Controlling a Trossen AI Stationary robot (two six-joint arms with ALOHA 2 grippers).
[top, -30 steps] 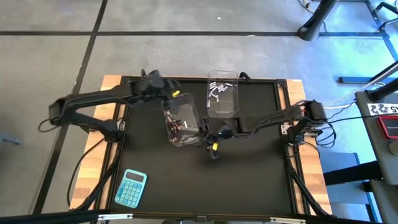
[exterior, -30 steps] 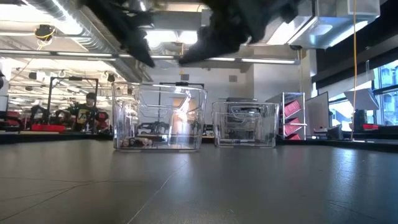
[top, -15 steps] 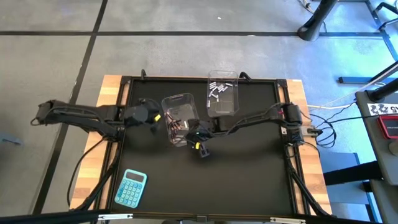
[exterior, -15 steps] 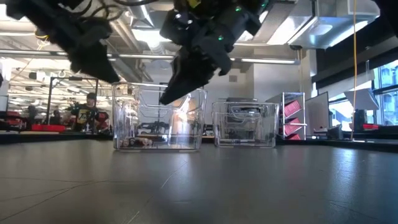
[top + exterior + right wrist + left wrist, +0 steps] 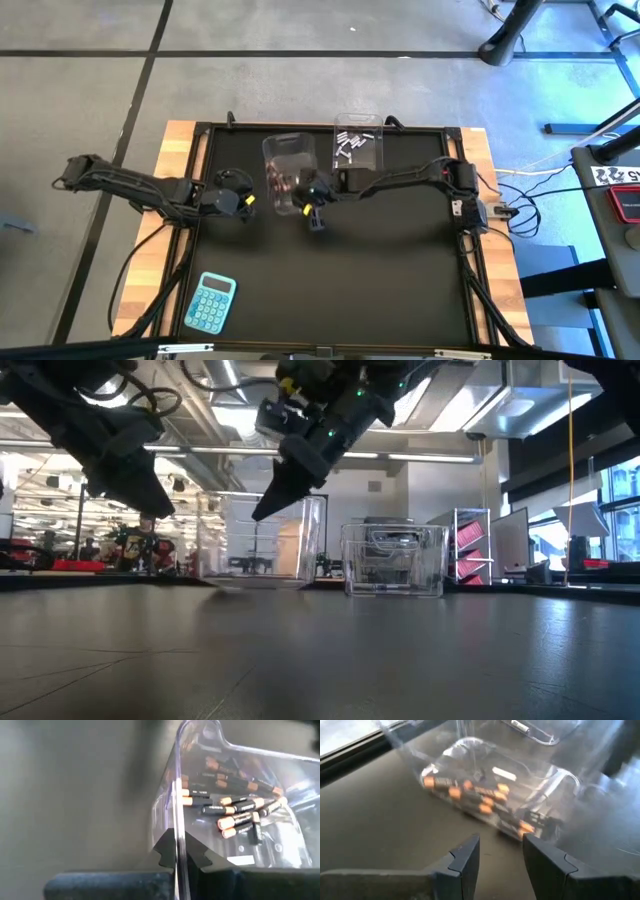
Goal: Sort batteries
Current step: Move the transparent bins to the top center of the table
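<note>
The right gripper [image 5: 179, 851] has its fingers closed on the rim wall of a clear tub [image 5: 287, 172], probably to hold or shift it while sorting goes on. Inside this tub lie the dark batteries [image 5: 235, 812] with orange ends; about a dozen can be counted, some are hidden. Just beside this tub stands a second clear tub [image 5: 358, 152] with some eight silvery batteries [image 5: 350, 146]. The left gripper [image 5: 501, 854] waits near the first tub, fingers narrowly apart and empty. One blue calculator [image 5: 210, 302] lies well apart from the tubs on the worktop [image 5: 380, 280].
</note>
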